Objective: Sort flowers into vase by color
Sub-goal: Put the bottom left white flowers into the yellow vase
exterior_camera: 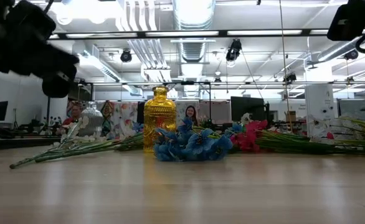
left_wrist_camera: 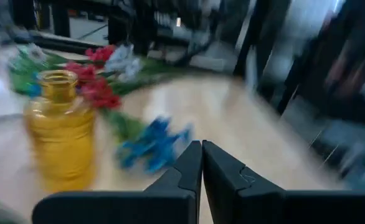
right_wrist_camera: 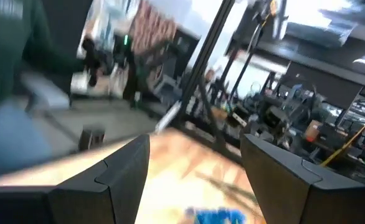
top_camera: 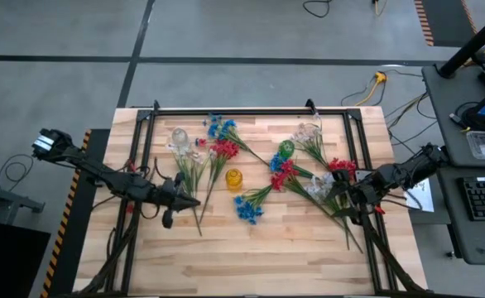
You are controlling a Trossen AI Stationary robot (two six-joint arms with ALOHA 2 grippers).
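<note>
Centrally, ribbed amber glass vase (top_camera: 234, 179) beside frilly blue flowers (top_camera: 248, 207).

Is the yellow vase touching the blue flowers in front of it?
Apart. The high view shows bare wood between the yellow vase and the blue flowers; the low view only makes them overlap.

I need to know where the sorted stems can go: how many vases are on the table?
3: a clear vase at far left, a green vase to the right, and a yellow vase mid-table. Flowers could hide others.
</note>
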